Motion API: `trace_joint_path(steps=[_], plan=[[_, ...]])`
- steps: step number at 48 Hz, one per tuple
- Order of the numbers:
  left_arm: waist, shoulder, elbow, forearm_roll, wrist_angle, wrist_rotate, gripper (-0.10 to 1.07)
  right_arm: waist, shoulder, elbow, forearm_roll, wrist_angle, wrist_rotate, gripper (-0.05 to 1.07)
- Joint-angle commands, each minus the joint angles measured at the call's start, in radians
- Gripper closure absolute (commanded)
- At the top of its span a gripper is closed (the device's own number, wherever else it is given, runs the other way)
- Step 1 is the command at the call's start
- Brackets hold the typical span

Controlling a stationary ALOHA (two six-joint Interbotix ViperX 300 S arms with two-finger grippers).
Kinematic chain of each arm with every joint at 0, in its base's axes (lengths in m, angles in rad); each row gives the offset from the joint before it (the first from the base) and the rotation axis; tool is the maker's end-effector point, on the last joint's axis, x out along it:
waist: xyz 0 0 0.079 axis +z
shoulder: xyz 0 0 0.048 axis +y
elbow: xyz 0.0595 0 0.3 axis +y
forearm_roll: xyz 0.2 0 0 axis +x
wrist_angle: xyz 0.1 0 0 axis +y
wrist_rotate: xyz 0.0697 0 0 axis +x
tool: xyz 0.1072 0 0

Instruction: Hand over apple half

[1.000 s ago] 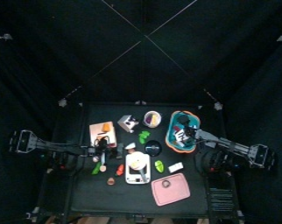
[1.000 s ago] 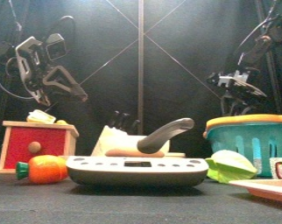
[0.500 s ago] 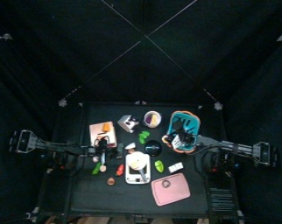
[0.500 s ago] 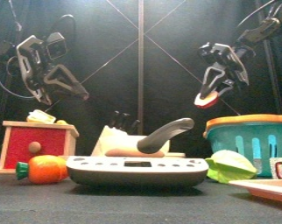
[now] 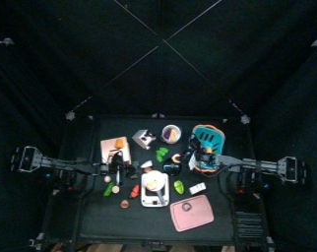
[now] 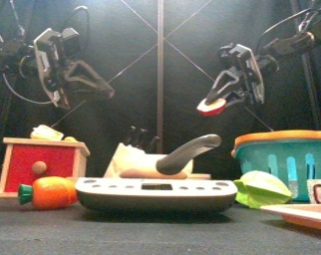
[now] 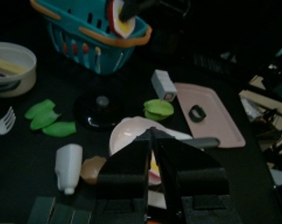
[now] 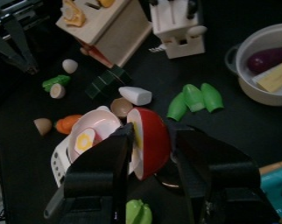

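Observation:
The apple half [image 8: 146,145], red-skinned with a pale cut face, sits between the jaws of my right gripper [image 8: 151,131], which is shut on it. Seen from the front, that gripper [image 6: 219,98] hangs high above the table's middle with the red apple half [image 6: 215,104] at its tip. From above, the right gripper [image 5: 189,157] is left of the teal basket. My left gripper [image 6: 84,84] is raised on the left, facing the right one across a gap. Its jaws are partly open with nothing between them in the left wrist view [image 7: 151,145].
Below the grippers stand a grey scale [image 6: 157,190], a knife block [image 6: 141,157], a red wooden box [image 6: 44,163] and an orange carrot [image 6: 52,191]. A teal basket [image 6: 284,159] stands at the right, a pink board [image 5: 192,212] at the front right and a white bowl [image 8: 267,56] at the back.
My right gripper has swung from over the teal basket toward the table's middle, carrying the apple half. The left gripper has shifted slightly toward the middle.

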Motion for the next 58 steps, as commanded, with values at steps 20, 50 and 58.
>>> trace_joint_path(steps=[20,50,58], plan=[[0.000,0.132,-0.106,0.003,-0.092,0.002,0.39,0.066,0.235,-0.074,-0.130,-0.453,-0.002,0.43],[-0.101,0.287,-0.190,0.015,-0.097,0.002,0.23,0.127,0.422,-0.207,-0.258,-0.486,-0.003,0.43],[-0.106,0.272,-0.152,0.002,-0.092,0.000,0.23,0.120,0.391,-0.192,-0.265,-0.479,-0.002,0.43]])
